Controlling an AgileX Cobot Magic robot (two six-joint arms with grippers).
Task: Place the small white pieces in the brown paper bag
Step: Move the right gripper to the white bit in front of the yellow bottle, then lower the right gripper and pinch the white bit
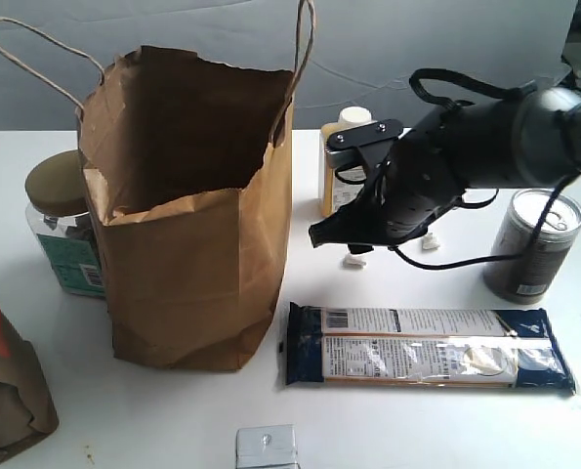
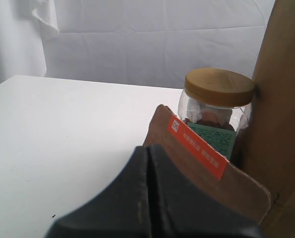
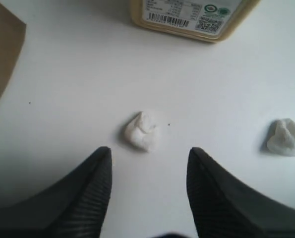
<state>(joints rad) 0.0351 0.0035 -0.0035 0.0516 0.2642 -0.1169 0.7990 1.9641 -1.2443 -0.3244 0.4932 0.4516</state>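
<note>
The tall brown paper bag (image 1: 197, 210) stands upright at centre left with two cord handles. Two small white pieces lie on the table to its right: one (image 1: 354, 260) (image 3: 142, 131) just beyond my right gripper's fingertips, the other (image 1: 430, 243) (image 3: 284, 137) farther right. A third piece is not visible. My right gripper (image 3: 148, 153) (image 1: 341, 234) hovers over the nearer piece, open and holding nothing. My left gripper (image 2: 148, 151) is shut and empty, raised beside the shorter bag; it does not show in the exterior view.
A yellow bottle (image 1: 344, 166) (image 3: 192, 17) stands behind the pieces. A tin can (image 1: 532, 244) is at right, a long pasta packet (image 1: 427, 347) in front. A gold-lidded jar (image 1: 61, 225) (image 2: 217, 106) stands left of the bag, a short wrinkled bag (image 1: 7, 381) (image 2: 211, 163) at front left, a silvery packet (image 1: 268, 447) at the front edge.
</note>
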